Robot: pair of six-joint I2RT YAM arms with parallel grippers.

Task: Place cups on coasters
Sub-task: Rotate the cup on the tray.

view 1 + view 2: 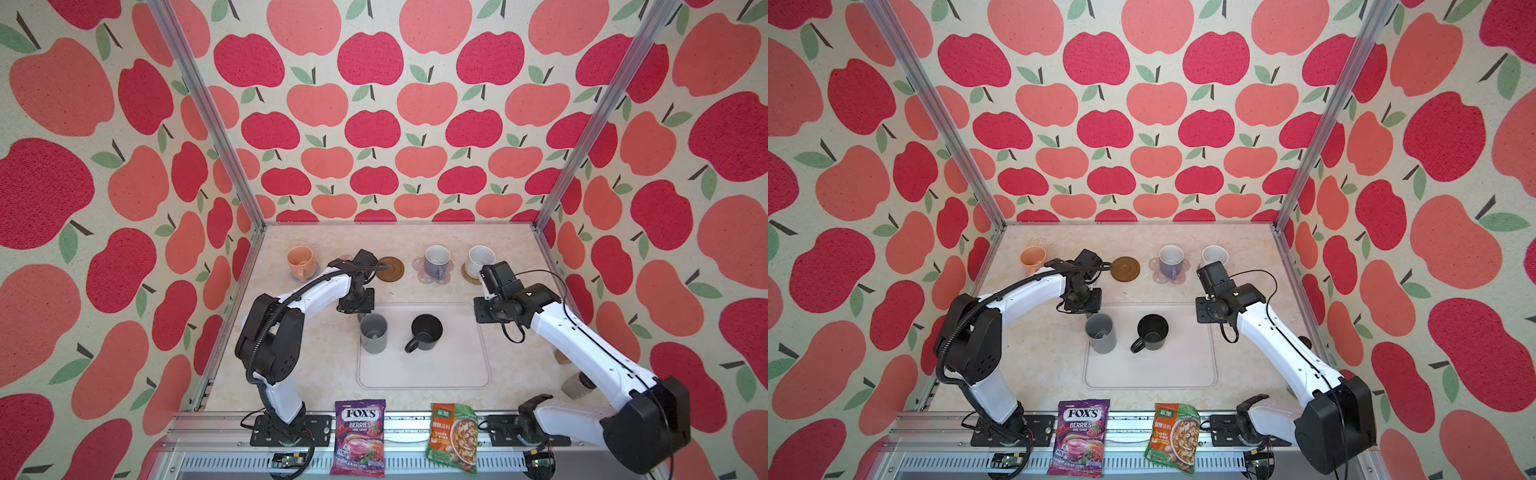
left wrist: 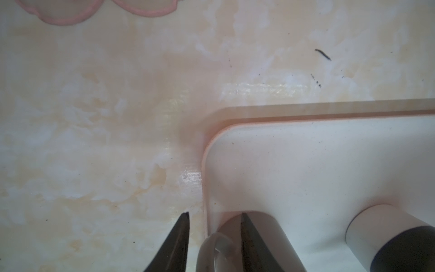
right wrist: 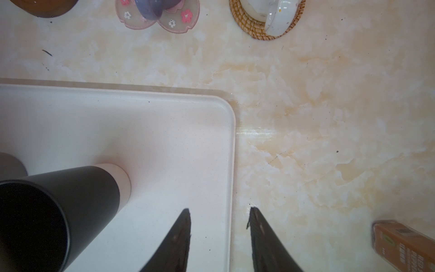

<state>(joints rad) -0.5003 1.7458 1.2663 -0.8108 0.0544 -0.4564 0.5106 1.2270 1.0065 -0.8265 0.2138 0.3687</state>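
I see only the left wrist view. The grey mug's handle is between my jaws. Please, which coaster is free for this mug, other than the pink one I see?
Observer: The brown coaster in the back row is bare, just past your wrist.
Operator: Thank you. And where is the right arm, please? Does it hold something?
Observer: The right gripper hangs over the tray's other back corner, jaws open, with nothing between them.
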